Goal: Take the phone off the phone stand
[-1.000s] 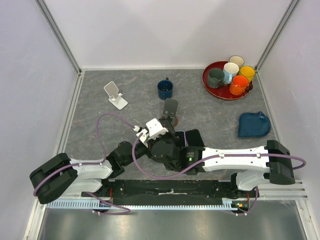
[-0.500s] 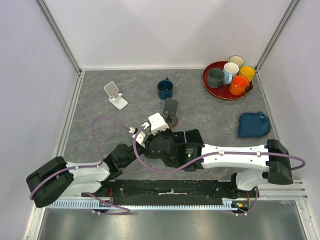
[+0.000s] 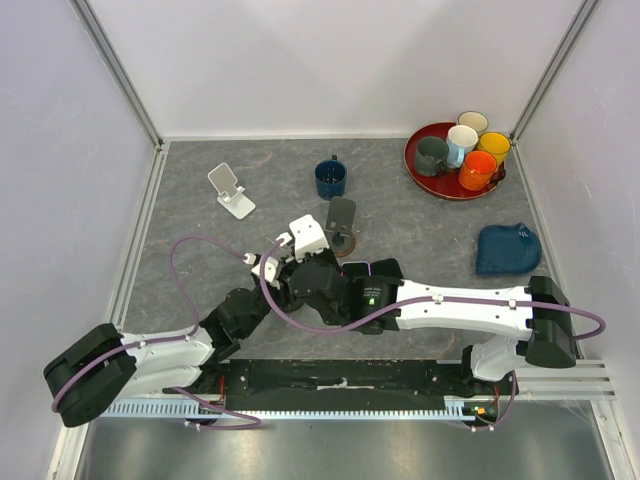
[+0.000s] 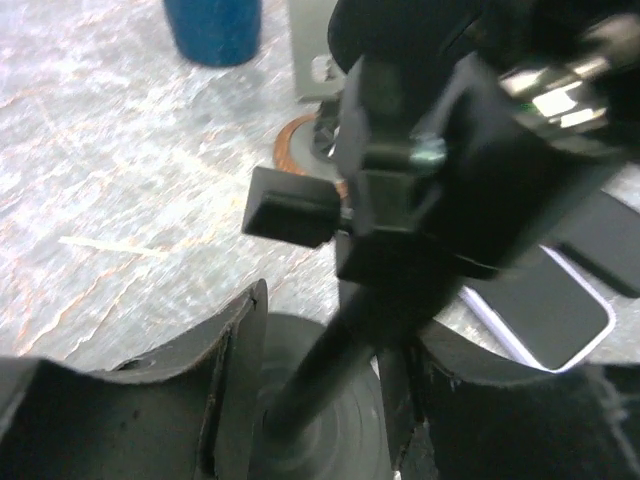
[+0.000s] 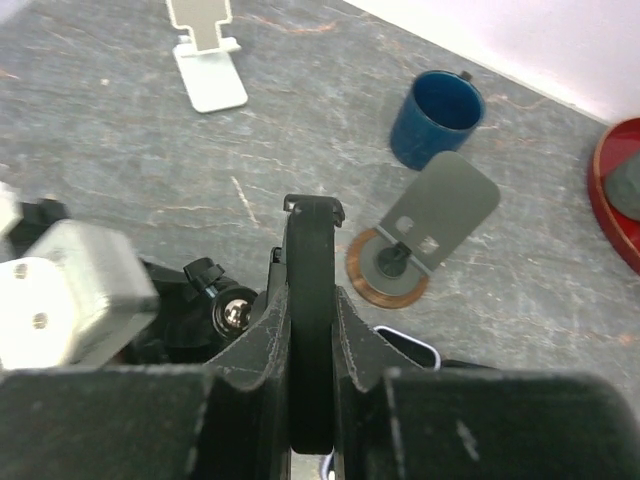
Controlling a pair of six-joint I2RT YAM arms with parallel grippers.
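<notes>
The phone [image 4: 545, 305], a flat slab with a glossy black face, rounded corners and a pale lavender rim, lies on the desk [image 3: 200, 260]. It sits just in front of the grey phone stand [image 3: 341, 215] and is partly under the right arm [image 3: 460, 310]. That stand is a matte grey rounded plate tilted back on a round base with a copper-coloured ring, and its plate is bare. The desk top is grey stone-patterned with pale veins. The right jaws are drawn together and show from the right wrist as one narrow black upright blade between two black flanks. The left jaws are apart, two blunt black fingers [image 4: 235, 390]. A black disc and rod of the thing held in the right jaws sit in the gap between them, and whether the fingers touch that disc cannot be told. Well to the left stands a white folding stand [image 3: 232, 190] of bent sheet. A glossy dark-blue mug [image 3: 330, 178] stands just behind the grey stand. At the far right, a round red tray [image 3: 412, 160] carries five coloured cups, and a crumpled blue cloth [image 3: 508, 248] lies nearer.
</notes>
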